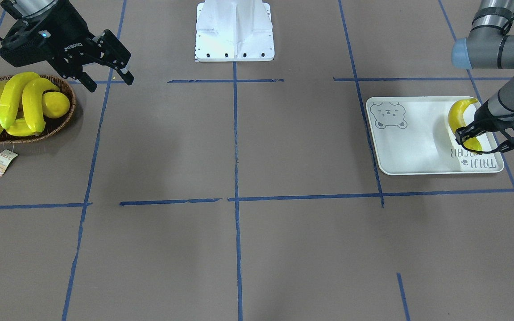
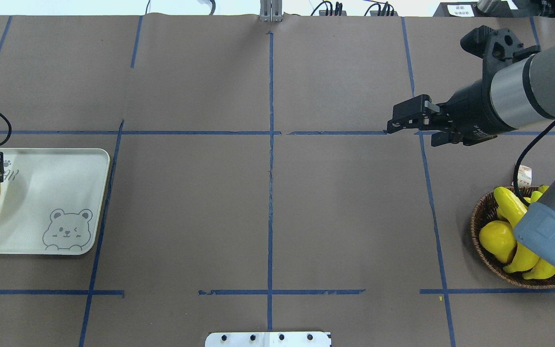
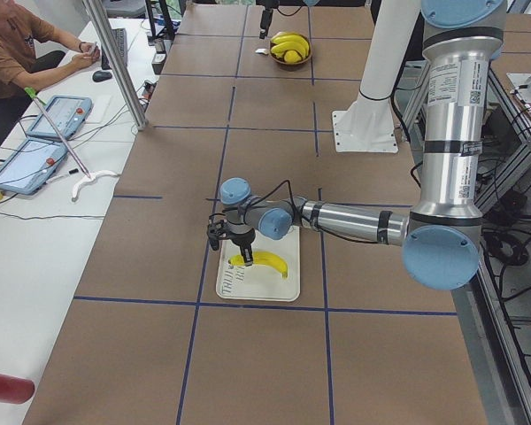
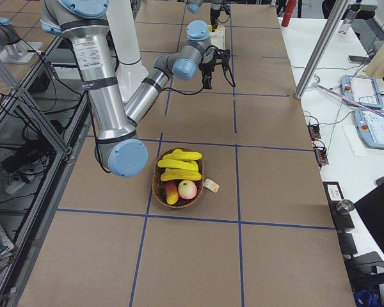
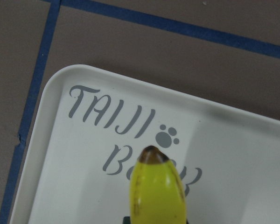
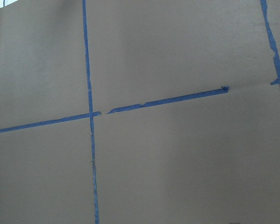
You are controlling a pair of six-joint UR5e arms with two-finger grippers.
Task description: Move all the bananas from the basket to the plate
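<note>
Now the left gripper [image 1: 489, 145] straddles a banana [image 1: 457, 113] on the plate [image 1: 413, 151]; grip unclear. My right gripper [image 1: 110, 83] gapes wide, though its wrist camera misses that.

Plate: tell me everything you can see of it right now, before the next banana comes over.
The plate is a flat rectangular tray, pale mint-white, smooth like plastic, with rounded corners and a low raised rim. A grey bear face is drawn in one corner; grey lettering "TAIJI BEAR" with a paw print marks the opposite end. It lies flat on the brown table, on the robot's left. One banana lies on the lettered end, the left gripper around it.
</note>
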